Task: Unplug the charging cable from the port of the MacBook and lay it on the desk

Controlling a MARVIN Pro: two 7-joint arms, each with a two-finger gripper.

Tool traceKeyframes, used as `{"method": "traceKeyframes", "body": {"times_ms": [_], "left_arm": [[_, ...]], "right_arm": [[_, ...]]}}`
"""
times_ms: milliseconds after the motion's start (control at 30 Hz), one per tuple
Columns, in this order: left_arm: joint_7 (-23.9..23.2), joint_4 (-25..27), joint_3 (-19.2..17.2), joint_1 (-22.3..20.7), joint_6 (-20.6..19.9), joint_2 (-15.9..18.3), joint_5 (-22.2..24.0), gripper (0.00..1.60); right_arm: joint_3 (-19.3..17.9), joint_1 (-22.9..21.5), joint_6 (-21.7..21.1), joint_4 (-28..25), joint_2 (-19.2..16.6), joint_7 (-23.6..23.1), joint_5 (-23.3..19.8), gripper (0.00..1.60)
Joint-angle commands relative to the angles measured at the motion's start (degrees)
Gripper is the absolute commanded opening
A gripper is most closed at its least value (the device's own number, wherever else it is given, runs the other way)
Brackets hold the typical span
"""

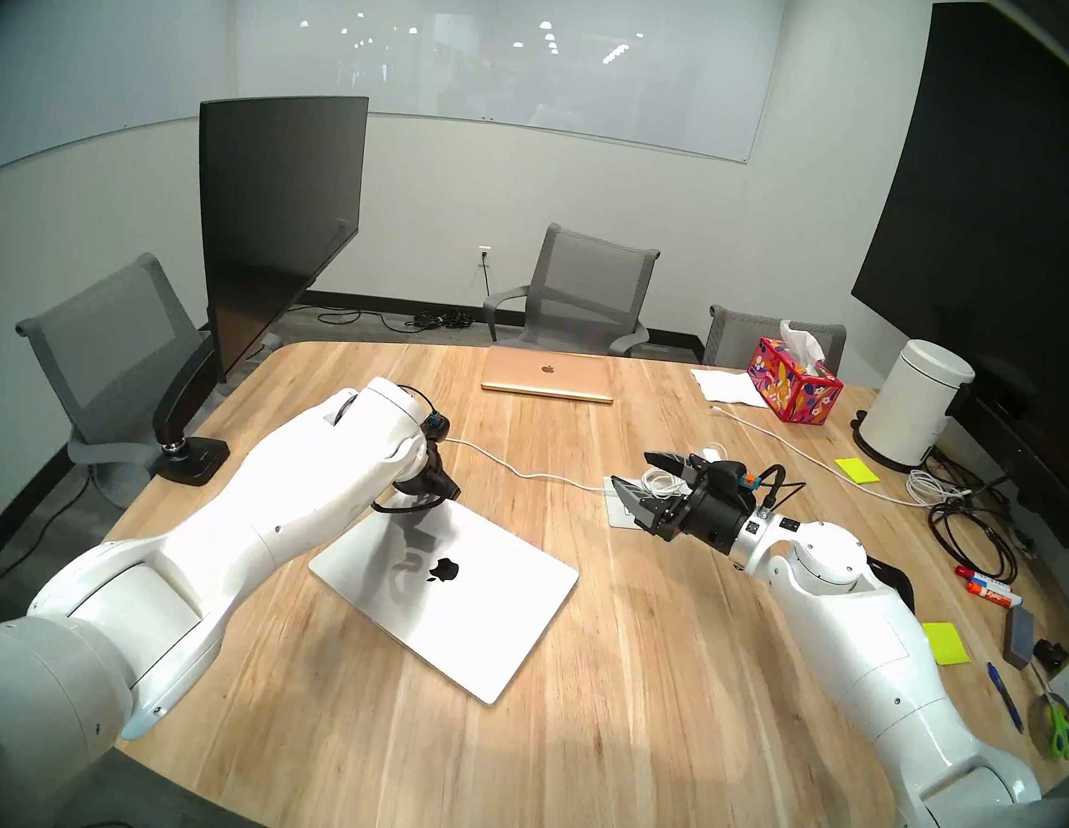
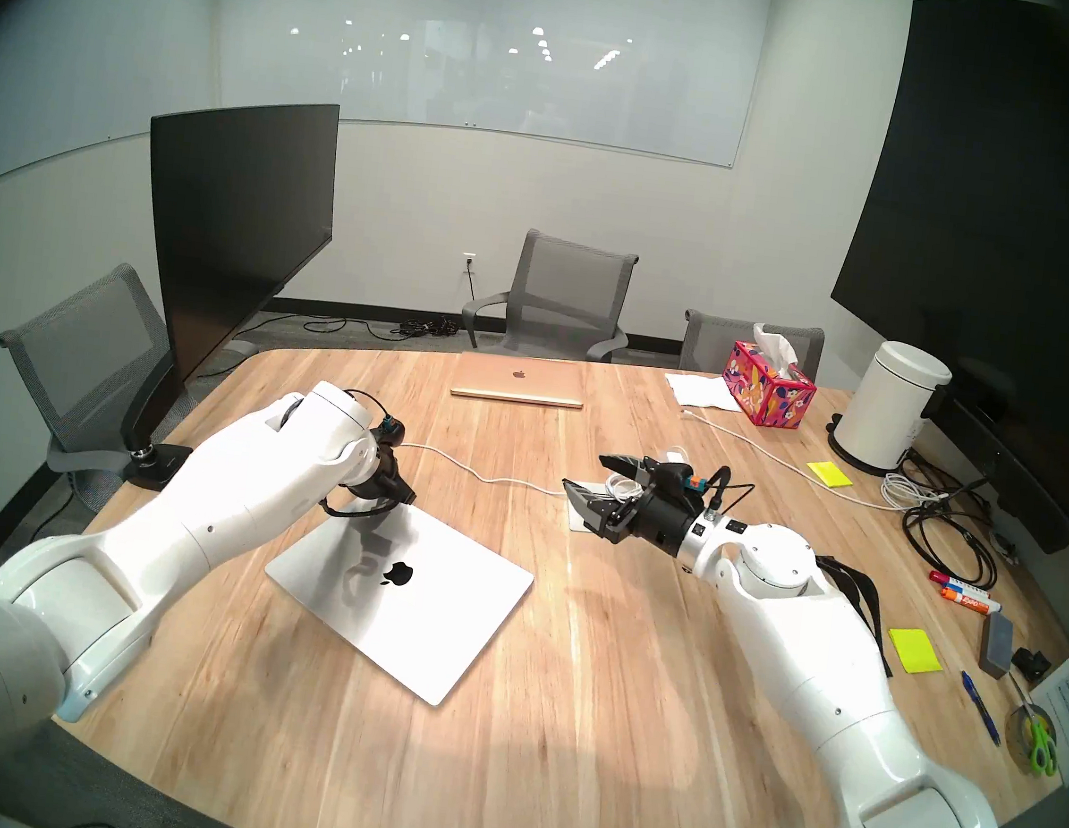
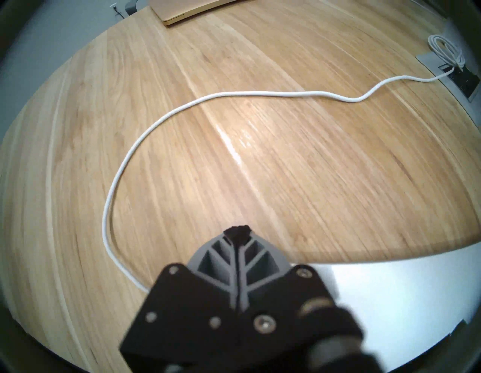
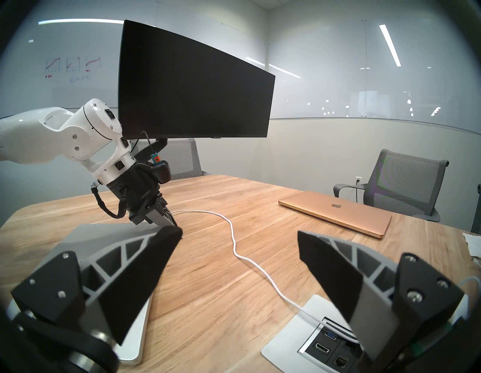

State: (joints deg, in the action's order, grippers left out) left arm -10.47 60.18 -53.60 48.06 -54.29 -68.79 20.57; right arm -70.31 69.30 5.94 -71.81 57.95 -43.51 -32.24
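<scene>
Left pincer (image 3: 237, 235) is clamped shut above MacBook (image 1: 453, 599); whether charging cable (image 3: 125, 166) is pinched cannot be told.
Cable should be lowered flat onto bench (image 1: 652, 712) before release; right pincer (image 4: 239, 242) is parked wide, empty.

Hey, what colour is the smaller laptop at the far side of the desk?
Rose gold, with a darker apple logo on its closed lid; clearest in the right wrist view.
</scene>
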Motion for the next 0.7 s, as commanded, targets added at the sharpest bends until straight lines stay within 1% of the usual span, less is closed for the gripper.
{"method": "traceKeyframes", "body": {"times_ms": [0, 400, 667], "left_arm": [[0.99, 1.63, 0.1, 3.94, -0.71, 2.46, 0.83, 0.0], [4.03, 5.84, -0.36, 6.75, -0.71, 5.08, 3.08, 0.0], [6.94, 11.45, -0.92, 10.39, -0.71, 8.3, 5.72, 0.0]], "right_arm": [[-0.41, -0.76, -0.02, -0.86, -0.03, 0.03, -0.21, 1.6], [-0.41, -0.77, 0.01, -0.83, -0.02, 0.01, -0.2, 1.6], [-0.4, -0.78, 0.04, -0.79, -0.01, 0.0, -0.19, 1.6]]}}
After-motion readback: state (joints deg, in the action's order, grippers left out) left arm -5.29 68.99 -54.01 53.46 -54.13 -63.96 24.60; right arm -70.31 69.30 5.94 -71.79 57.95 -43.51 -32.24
